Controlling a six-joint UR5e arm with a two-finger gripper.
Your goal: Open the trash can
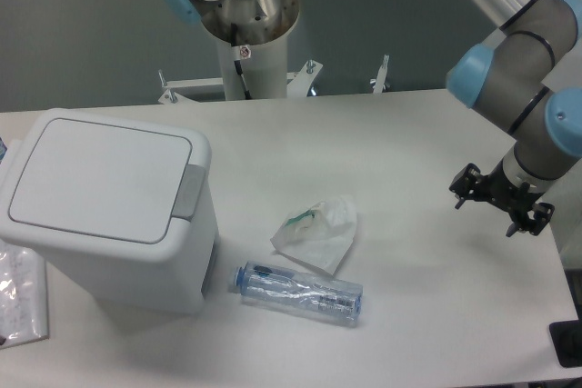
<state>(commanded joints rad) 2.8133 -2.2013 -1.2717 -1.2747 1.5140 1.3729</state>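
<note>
Camera view: my gripper (501, 199) hangs over the bench's (418, 134) right side, fingers apart, grasping nothing. The trash can (109, 211) stands well apart at far left, lid closed, grey latch tab (188, 193) facing the gripper.

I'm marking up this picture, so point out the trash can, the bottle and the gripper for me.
trash can (100, 179), fixed camera, middle of the flat shut lid.
bottle (300, 293), fixed camera, middle of its clear body, lying on its side.
gripper (502, 202), fixed camera, between its fingertips above the table.
</note>
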